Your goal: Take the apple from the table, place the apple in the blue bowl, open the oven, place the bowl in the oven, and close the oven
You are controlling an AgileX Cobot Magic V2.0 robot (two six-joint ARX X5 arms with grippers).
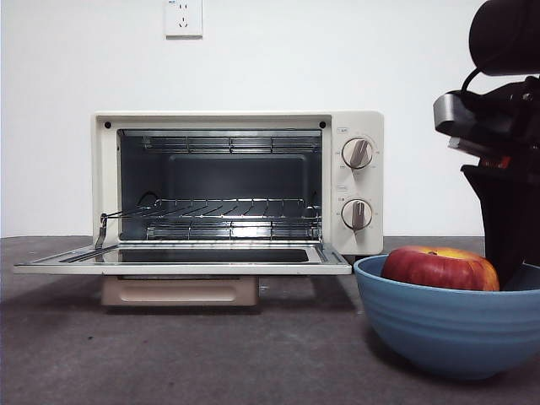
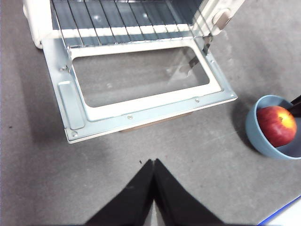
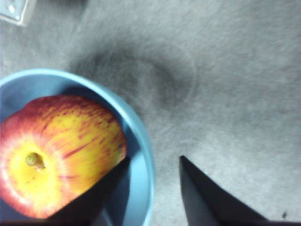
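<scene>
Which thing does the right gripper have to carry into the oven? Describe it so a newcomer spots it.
Start at the cream oven with its door folded down flat. Beside its knob end, on the grey table, stands the blue bowl, its rim between the right gripper's open jaws. It alone is blue and holds the red-yellow apple.

We see the oven (image 1: pixel 236 181) gaping, its lowered door (image 1: pixel 181 260) jutting over the bench (image 1: pixel 169 354). Bare bench separates door and blue bowl (image 1: pixel 447 329).

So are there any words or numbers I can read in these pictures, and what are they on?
None can be read.
Small label above the upper knob of the oven: too small to read.
Small label above the lower knob: too small to read.
Wall socket: a tiny mark, too blurred to read.
</scene>
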